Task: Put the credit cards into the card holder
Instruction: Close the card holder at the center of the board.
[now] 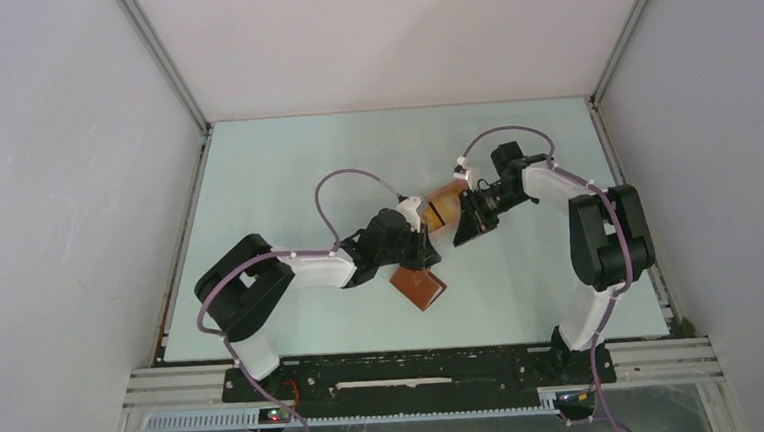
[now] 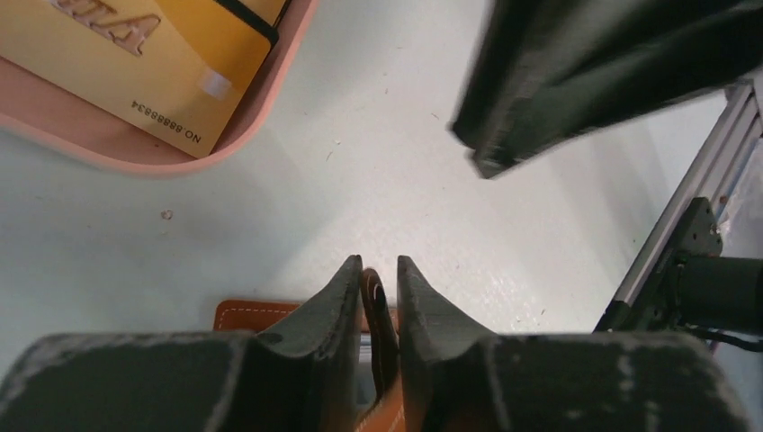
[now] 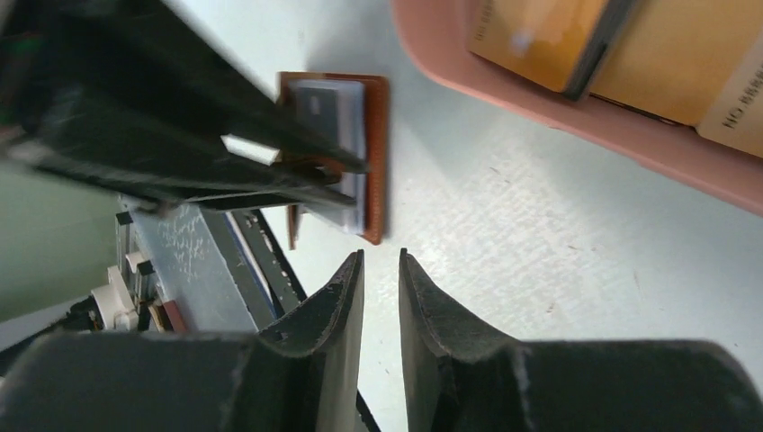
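The reddish-brown card holder lies open on the table below my left gripper. In the left wrist view my left gripper is slightly open around the holder's leather flap; the holder's stitched edge shows beside it. In the right wrist view the holder holds a grey card. Yellow credit cards and a dark one lie in the pink tray. My right gripper is empty, its jaws narrowly apart, over bare table between tray and holder.
The pink tray sits mid-table, just beyond both grippers. The right gripper hangs close beside the left one. The metal frame rail runs along the table's near edge.
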Controlling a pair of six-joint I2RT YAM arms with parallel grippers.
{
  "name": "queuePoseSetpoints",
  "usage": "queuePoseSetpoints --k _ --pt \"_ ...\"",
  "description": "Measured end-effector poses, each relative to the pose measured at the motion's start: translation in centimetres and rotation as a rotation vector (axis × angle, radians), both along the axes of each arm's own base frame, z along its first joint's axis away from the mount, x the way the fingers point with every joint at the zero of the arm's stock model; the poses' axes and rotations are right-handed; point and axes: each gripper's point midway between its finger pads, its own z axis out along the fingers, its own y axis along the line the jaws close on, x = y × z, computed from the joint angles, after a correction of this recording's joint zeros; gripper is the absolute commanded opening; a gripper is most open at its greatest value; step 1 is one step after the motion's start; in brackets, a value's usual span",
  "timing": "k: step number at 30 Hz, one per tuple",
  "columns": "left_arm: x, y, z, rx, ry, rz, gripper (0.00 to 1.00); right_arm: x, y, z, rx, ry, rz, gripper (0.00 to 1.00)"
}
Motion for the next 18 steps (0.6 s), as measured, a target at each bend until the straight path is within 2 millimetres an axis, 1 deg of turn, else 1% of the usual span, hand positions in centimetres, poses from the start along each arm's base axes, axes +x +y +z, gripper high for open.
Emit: queuePoseSetpoints --k 3,5,9,11,12,14,16,17,18 --pt "0.0 -0.2 -0.9 -0.014 0.05 0.006 0.4 -0.3 0.1 2.2 0.069 -0.068 0.035 0.28" --pt "-0.1 -0.2 -0.8 -0.023 0.066 0.009 0.44 -0.9 0.4 4.3 0.129 -0.137 0.077 0.28" --pt "0.1 -0.2 0.4 -0.048 0.056 0.019 0.47 -2.9 1.1 8.0 0.239 -0.289 0.187 0.28" --pt "0.3 -0.1 1.6 -0.064 0.041 0.023 0.48 -4.2 1.5 9.1 0.279 -0.363 0.248 0.28" --pt "0.4 -0.1 2.3 -0.076 0.03 0.026 0.48 -4.9 1.8 9.4 0.294 -0.395 0.282 0.28" --pt "0.9 0.1 3.7 -0.1 0.006 0.036 0.48 -7.1 2.8 9.5 0.319 -0.461 0.376 0.28" --pt "1.5 0.4 5.0 -0.122 -0.019 0.051 0.48 -9.6 4.0 8.9 0.333 -0.525 0.489 0.27" --pt "1.9 0.5 5.7 -0.132 -0.031 0.06 0.49 -11.3 4.7 8.3 0.333 -0.558 0.571 0.26" --pt "2.3 0.6 6.3 -0.141 -0.041 0.067 0.49 -12.3 5.1 7.9 0.333 -0.573 0.617 0.26"
